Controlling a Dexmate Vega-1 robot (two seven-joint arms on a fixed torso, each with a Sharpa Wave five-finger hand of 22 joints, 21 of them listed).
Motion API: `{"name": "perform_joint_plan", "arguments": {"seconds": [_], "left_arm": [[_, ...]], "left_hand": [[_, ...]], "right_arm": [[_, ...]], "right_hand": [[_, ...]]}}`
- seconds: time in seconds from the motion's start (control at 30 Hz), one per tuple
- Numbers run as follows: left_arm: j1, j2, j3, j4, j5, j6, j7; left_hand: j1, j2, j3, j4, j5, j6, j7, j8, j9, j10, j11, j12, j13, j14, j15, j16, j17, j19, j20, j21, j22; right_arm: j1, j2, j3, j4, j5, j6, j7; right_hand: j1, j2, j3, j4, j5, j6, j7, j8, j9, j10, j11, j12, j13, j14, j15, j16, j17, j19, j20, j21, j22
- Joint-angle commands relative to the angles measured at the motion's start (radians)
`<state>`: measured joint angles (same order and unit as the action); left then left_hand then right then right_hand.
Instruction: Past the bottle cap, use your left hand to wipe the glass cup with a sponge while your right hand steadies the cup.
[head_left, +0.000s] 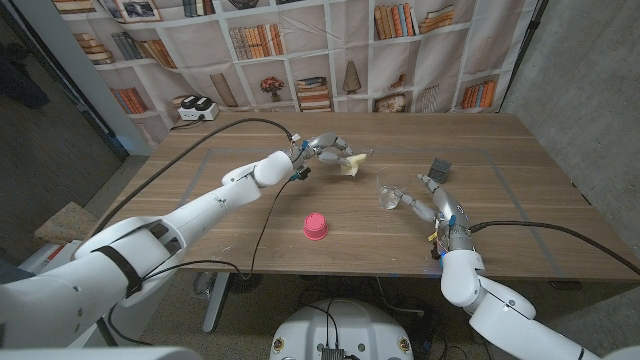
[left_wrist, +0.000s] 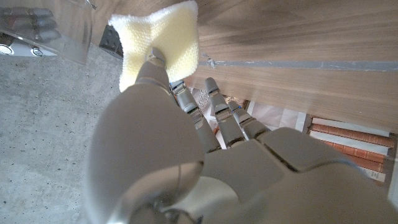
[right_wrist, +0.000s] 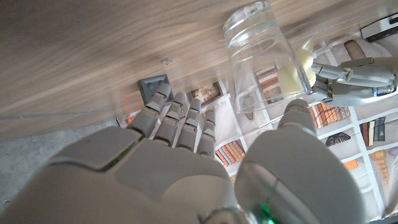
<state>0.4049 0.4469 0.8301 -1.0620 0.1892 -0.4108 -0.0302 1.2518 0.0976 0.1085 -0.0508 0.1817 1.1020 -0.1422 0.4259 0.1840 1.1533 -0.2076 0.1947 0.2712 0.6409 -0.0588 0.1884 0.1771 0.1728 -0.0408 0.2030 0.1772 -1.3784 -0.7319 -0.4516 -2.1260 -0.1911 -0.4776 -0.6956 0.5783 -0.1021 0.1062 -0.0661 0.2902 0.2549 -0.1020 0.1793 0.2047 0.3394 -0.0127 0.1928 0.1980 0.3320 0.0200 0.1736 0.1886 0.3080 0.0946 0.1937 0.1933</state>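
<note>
The glass cup (head_left: 387, 194) sits right of the table's (head_left: 240, 250) middle, upright by the fingers of the right hand (head_left: 418, 203), well past the pink bottle cap (head_left: 316, 226) that stands nearer the front edge. Going from the left: the left arm reaches in across the table from the near left, and the left hand (head_left: 325, 152) hangs over the far middle of the table with a pale yellow sponge (head_left: 353, 163) pinched in its fingertips; the left wrist view shows the thumb pressed into the sponge (left_wrist: 160, 40) while the other fingers (left_wrist: 217, 112) stretch out beneath it, and the left hand (left_wrist: 186, 155) fills the lower part. The sponge is just left of and slightly beyond the cup, near it but apart from it. In the right wrist view the cup (right_wrist: 264, 59) stands between the thumb and the other fingers (right_wrist: 177, 121) of the right hand (right_wrist: 186, 168), clear and with its open mouth upward. A small dark grey block (head_left: 440, 168) lies on the table just beyond the right hand. At the far left corner a white box with two black knobs (head_left: 196, 109) rests on the table, a black cable (head_left: 200, 150) running from the left wrist along the left arm.
</note>
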Motion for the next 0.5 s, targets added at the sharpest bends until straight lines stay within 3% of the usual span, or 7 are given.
{"name": "perform_joint_plan", "arguments": {"seconds": [0.03, 0.5], "left_arm": [[0.009, 0.013, -0.011, -0.015, 0.000, 0.003, 0.014], [0.012, 0.020, -0.022, -0.020, 0.000, -0.008, 0.025]], "left_hand": [[-0.006, -0.002, 0.036, 0.028, 0.004, 0.049, 0.046, 0.007, 0.006, -0.002, -0.006, 0.007, 0.006, -0.002, -0.132, 0.002, 0.002, -0.005, -0.008, 0.000, 0.003], [-0.007, -0.003, 0.039, 0.029, 0.004, 0.049, 0.047, 0.009, 0.005, -0.001, -0.006, 0.008, 0.007, -0.003, -0.132, 0.001, 0.002, -0.005, -0.007, 0.001, 0.003]], "right_arm": [[-0.024, 0.008, 0.041, -0.016, -0.007, 0.042, -0.032], [-0.017, 0.031, 0.053, -0.003, -0.026, 0.070, -0.049]], "right_hand": [[-0.013, 0.002, -0.004, 0.000, 0.010, 0.000, -0.002, 0.008, 0.002, 0.003, -0.004, 0.008, 0.002, 0.000, 0.004, 0.009, 0.003, 0.001, 0.001, 0.004, 0.001], [-0.026, 0.002, -0.012, 0.006, 0.018, 0.010, -0.004, 0.016, 0.001, 0.021, -0.007, 0.020, 0.002, 0.008, -0.007, 0.015, 0.003, 0.005, 0.000, 0.008, 0.001]]}}
